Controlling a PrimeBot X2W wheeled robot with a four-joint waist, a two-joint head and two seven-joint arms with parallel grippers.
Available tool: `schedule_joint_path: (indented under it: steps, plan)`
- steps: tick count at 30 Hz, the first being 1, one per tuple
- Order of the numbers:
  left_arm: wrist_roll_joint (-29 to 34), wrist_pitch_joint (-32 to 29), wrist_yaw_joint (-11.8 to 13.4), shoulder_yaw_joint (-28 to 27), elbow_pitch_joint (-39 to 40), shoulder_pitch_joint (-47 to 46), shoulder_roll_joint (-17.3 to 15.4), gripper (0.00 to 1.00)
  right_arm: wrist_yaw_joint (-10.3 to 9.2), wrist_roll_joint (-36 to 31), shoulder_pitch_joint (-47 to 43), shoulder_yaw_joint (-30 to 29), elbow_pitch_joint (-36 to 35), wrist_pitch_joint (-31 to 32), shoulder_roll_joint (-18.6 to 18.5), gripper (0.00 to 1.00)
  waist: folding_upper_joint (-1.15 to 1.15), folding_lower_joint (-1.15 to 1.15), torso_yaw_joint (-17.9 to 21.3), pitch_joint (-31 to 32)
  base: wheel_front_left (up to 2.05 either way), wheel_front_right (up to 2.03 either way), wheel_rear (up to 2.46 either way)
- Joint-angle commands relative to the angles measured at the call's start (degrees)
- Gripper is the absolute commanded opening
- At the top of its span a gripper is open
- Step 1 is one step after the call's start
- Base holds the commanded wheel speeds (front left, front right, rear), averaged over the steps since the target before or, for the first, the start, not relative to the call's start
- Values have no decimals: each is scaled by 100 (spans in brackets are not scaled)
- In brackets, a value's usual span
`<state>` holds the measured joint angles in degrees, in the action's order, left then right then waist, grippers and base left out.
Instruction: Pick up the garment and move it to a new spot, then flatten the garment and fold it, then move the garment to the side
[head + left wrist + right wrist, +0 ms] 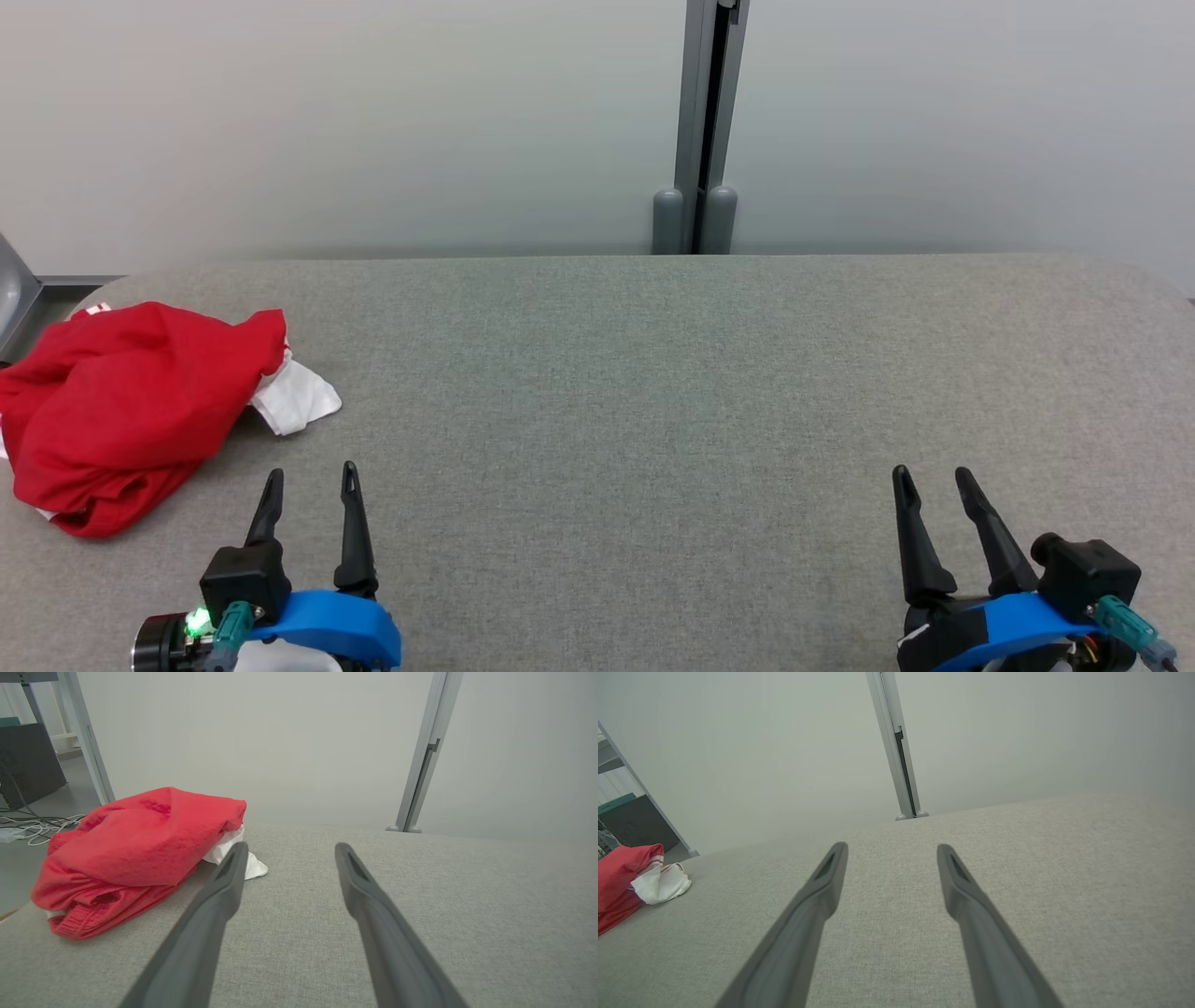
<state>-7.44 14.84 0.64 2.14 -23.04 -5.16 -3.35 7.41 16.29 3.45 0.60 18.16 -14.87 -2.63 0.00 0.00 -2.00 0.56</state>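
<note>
I count one garment (pixel 121 411), a crumpled red heap with a white piece (pixel 297 399) poking out at its right side; I cannot tell whether the white belongs to the same item. It lies at the far left of the grey fabric surface (pixel 653 373), close to the rounded far-left corner, and its left side reaches the edge in the head view. To its right the grey cloth runs open all the way across and back to the far edge, where a pale wall (pixel 373 121) stands with one grey post (pixel 705 121) near the middle. I have two grippers, each with two dark fingers. The left gripper (pixel 312 473) sits near the garment's right side, apart from it, its fingers spread wide and holding nothing. In the left wrist view the heap lies just left of the left finger (pixel 224 891), whose tip overlaps the white piece in the picture. The right gripper (pixel 932 473) is well apart from the garment, over at the right of the surface, its fingers equally wide and empty. Past the left edge, the left wrist view shows floor (pixel 14 877) with loose white cables (pixel 37 828) and one dark cabinet (pixel 28 760).
</note>
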Motion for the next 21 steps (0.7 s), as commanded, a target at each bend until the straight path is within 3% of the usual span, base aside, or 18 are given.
schedule_joint_path:
  steps: [1, 21]
  plan:
    - [78, 44, 38, -11, -29, -31, -22, 100, 15, -102, -7, -3, 28, -44, -46, 100, 0, 0, -2, 4, 0, 0, 0]
    - [-128, -63, 135, -61, 149, -82, -59, 100, 15, -218, 105, -62, 108, -39, -44, 100, 0, 0, -10, 2, 0, 0, 0]
